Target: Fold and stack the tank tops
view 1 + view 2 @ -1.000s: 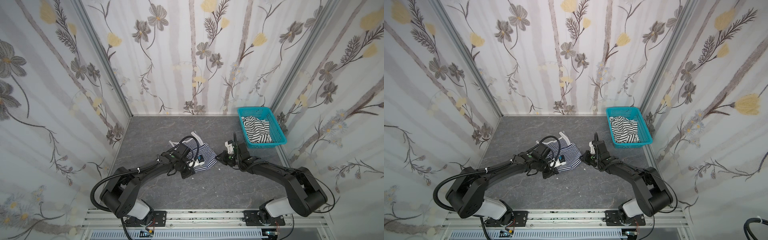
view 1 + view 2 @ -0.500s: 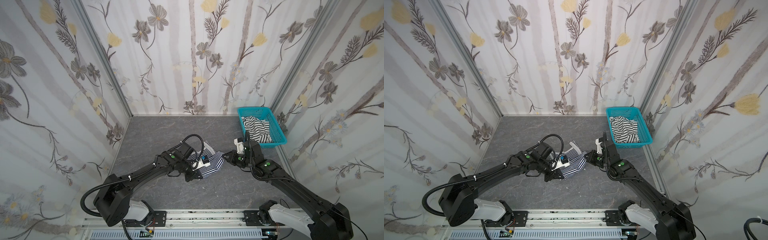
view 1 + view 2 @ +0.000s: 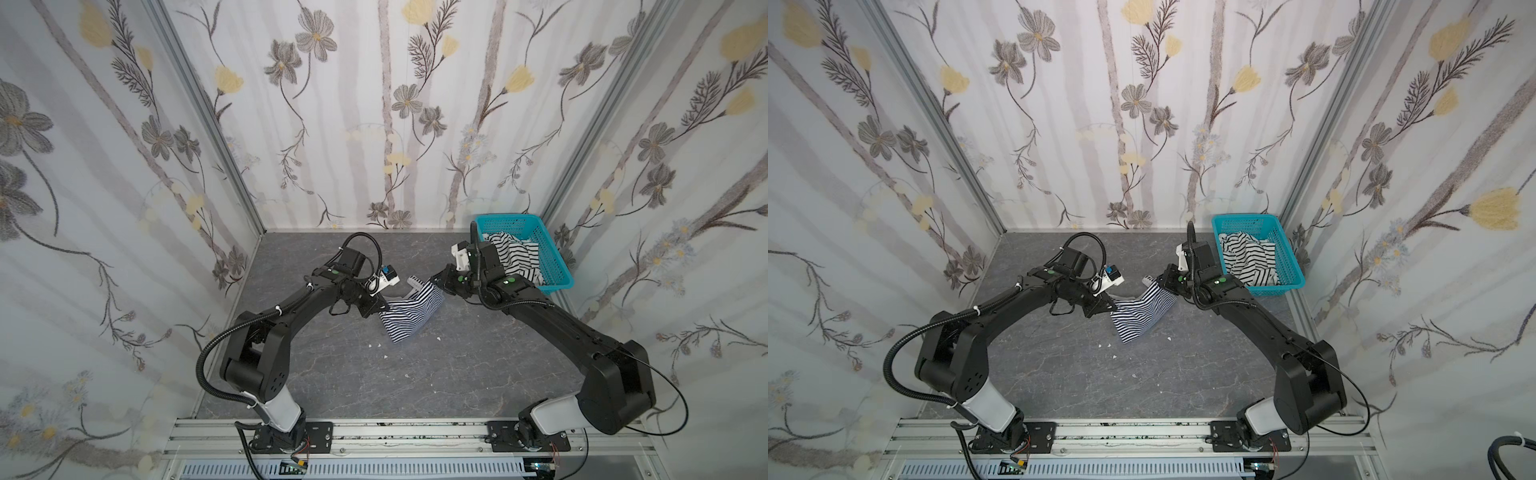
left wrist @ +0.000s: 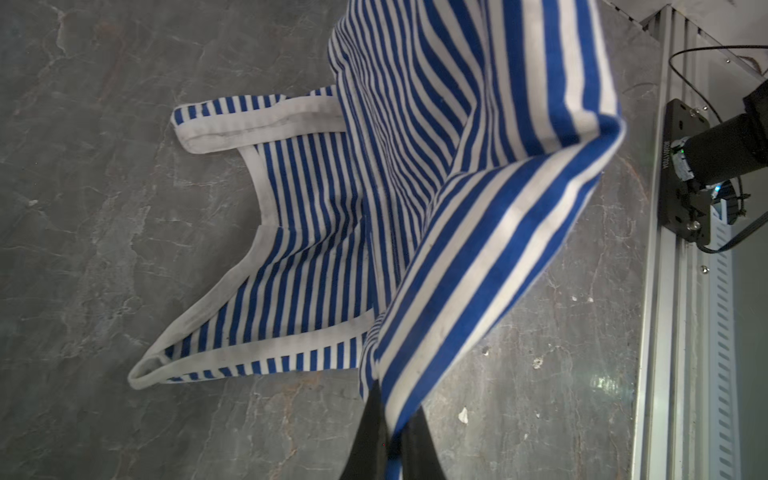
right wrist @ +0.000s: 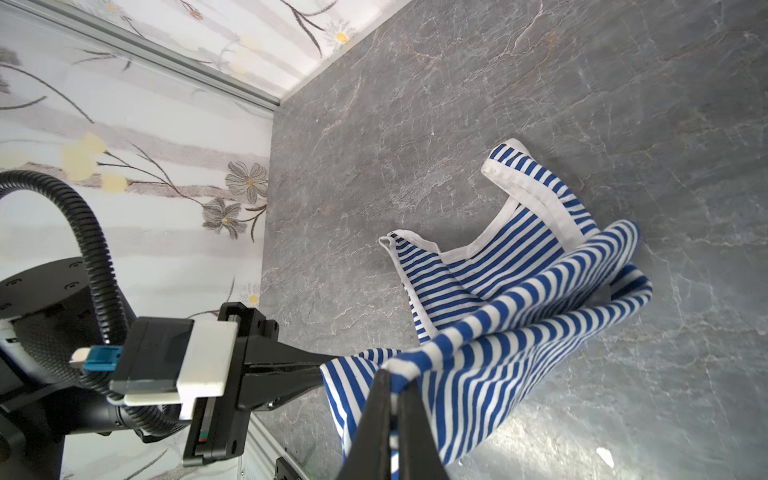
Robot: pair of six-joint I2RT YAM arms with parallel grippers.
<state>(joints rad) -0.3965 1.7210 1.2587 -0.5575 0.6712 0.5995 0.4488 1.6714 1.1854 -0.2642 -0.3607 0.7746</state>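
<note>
1. The thin-striped top point(image 4: 415, 187) is patterned in narrow blue and white stripes, which read as navy in both top views. Its edges are bound in plain white trim.
2. The wide-striped top point(image 3: 517, 259) is marked with broader black and white stripes.
3. The basket point(image 3: 559, 283) is coloured teal, and its walls are dotted with small holes.
4. The surface point(image 3: 374, 374) is finished in dark grey, veined with pale marble-like lines and flecked with white specks.
5. The walls point(image 3: 374, 124) are papered in white with grey bands, grey flowers and yellow buds.
6. The fingers point(image 4: 363, 440) are seen as black.
</note>
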